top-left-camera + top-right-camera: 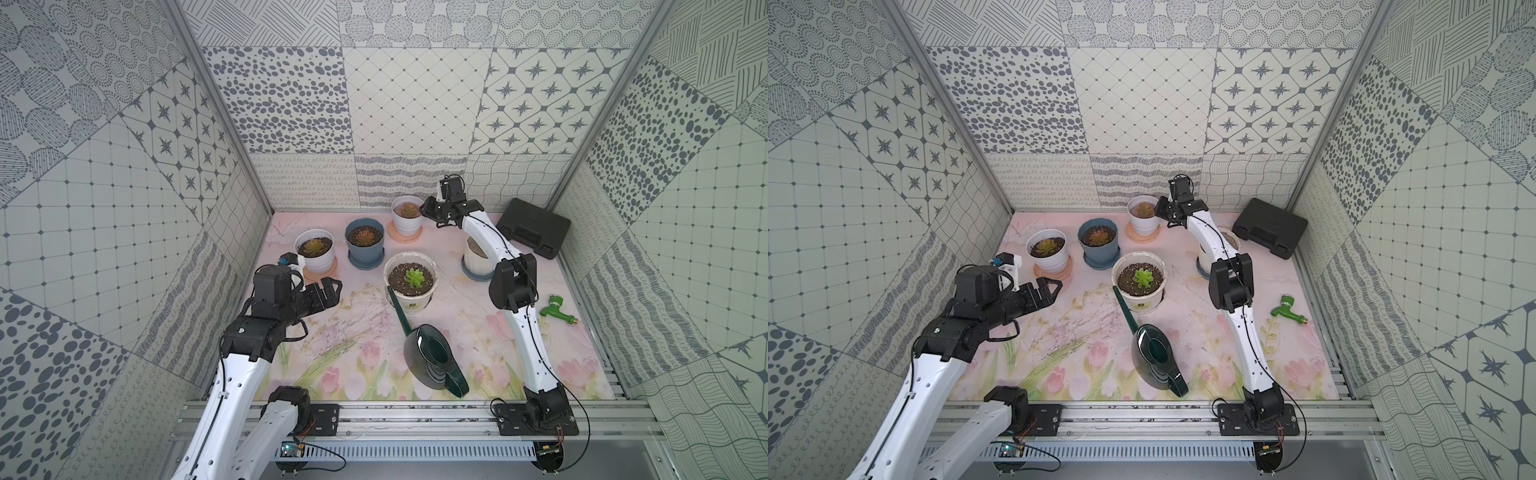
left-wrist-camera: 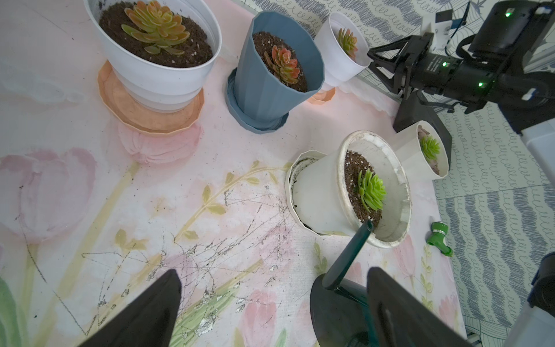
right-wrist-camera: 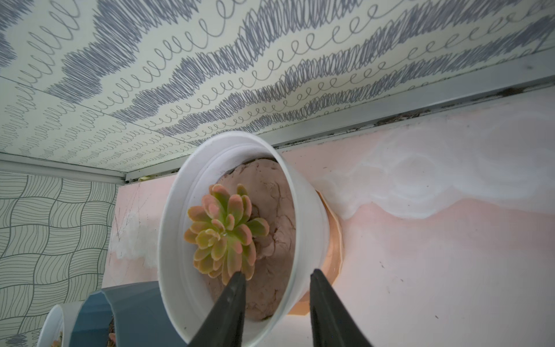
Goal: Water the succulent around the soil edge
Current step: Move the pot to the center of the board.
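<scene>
Presently the left pincer hangs wide open, empty; the right pincer, partly open, straddles the rim of the far white pot.

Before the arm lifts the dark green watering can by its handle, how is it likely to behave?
The watering can looks like glossy, stiff plastic, so it may slip in a grip. Its long spout reaches far from the handle, so it probably tips forward. The tip sits close by the white pot and may nudge it.

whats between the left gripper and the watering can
Just bare floral mat between the left gripper and the watering can, seen in both top views.
</scene>
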`<state>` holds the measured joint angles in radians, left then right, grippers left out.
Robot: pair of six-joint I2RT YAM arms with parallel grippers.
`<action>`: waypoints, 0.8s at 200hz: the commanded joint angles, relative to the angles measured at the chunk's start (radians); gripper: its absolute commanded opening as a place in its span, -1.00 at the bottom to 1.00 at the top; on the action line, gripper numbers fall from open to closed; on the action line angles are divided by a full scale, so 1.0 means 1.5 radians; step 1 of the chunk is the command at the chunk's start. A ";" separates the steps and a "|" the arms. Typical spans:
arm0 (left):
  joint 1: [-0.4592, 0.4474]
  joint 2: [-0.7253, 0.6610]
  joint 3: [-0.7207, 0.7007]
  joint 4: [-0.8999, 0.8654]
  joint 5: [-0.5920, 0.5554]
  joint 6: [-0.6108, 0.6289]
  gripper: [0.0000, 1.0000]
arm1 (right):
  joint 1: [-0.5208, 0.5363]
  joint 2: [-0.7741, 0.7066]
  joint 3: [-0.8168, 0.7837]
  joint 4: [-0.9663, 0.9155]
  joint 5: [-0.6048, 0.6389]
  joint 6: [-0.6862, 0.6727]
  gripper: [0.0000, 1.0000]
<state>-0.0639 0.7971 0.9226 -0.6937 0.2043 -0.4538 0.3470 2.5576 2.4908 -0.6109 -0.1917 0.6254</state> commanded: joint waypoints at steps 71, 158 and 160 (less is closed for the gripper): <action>0.004 -0.005 -0.003 -0.003 0.016 0.001 0.99 | -0.002 0.018 0.030 -0.008 -0.012 0.010 -0.61; 0.003 -0.007 -0.003 -0.004 0.022 0.000 0.99 | -0.002 0.000 0.074 -0.122 0.019 -0.038 -1.00; 0.003 -0.007 -0.003 -0.004 0.022 0.000 0.99 | -0.001 0.001 0.076 -0.125 0.022 -0.040 -1.00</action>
<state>-0.0639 0.7895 0.9207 -0.6933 0.2104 -0.4541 0.3462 2.5816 2.5381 -0.7605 -0.1867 0.6044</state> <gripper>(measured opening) 0.993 0.078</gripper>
